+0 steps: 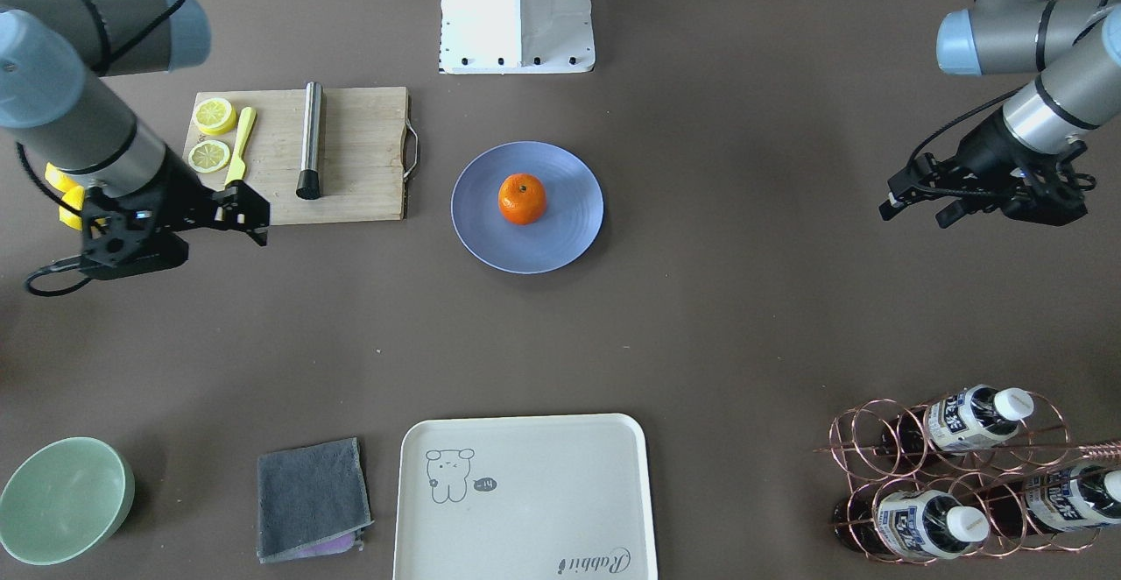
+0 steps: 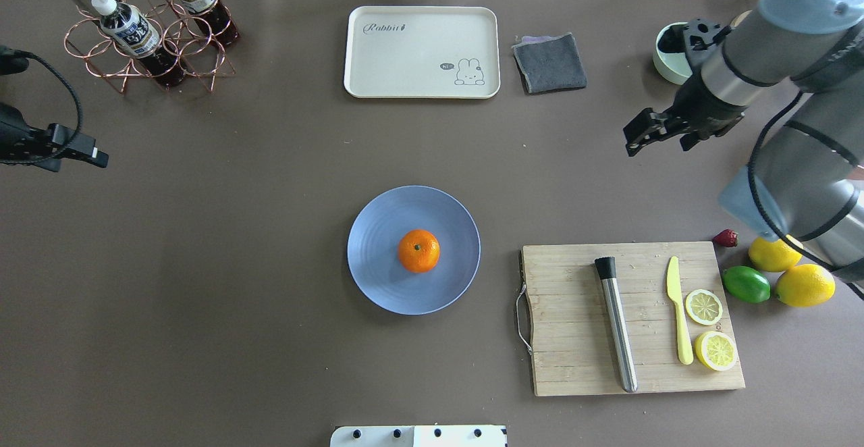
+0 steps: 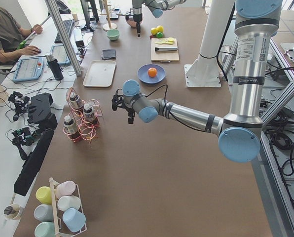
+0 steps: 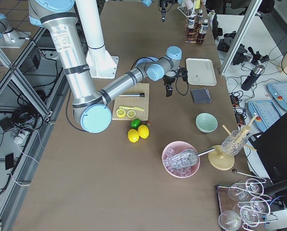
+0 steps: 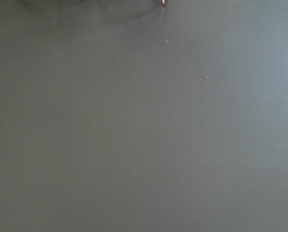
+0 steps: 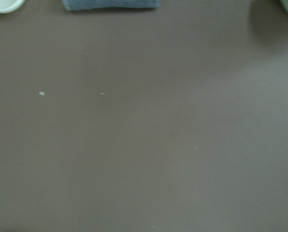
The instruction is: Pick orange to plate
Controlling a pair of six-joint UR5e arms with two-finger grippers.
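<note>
- The orange (image 2: 418, 250) sits near the middle of the plate (image 2: 378, 265), its dark stem dimple facing up.
- The plate lies flat on the brown counter (image 2: 236, 298) at about its centre, with nothing else on it.
- Neither arm is near the fruit; both hang well off to the sides.
- The right end effector (image 2: 658, 144) hovers over bare counter, between the wooden cutting board (image 2: 574, 352) and the pale green bowl (image 1: 66, 501). Its fingers look parted and hold nothing.
- The left end effector (image 1: 915, 215) hovers over bare counter on the opposite side. Its two fingers also appear apart and empty.
- Both wrist views show mostly plain counter surface; the right one catches the edge of a grey cloth (image 2: 550, 62) at its top.
- On the cutting board, just beside the plate, lie a steel cylinder with a black tip (image 2: 617, 325), a yellow knife (image 2: 678, 319) and two lemon slices (image 2: 704, 306).
- Off the board's far side rest two whole lemons (image 2: 803, 285), a green lime (image 2: 746, 283) touching one of them, and a small strawberry (image 2: 725, 238).
- Along the operators' edge are a cream tray (image 2: 422, 28) printed with a rabbit, and the folded grey cloth next to it.
- A copper wire rack (image 2: 145, 48) holding dark bottles with white caps stands in the corner on the robot's left.
</note>
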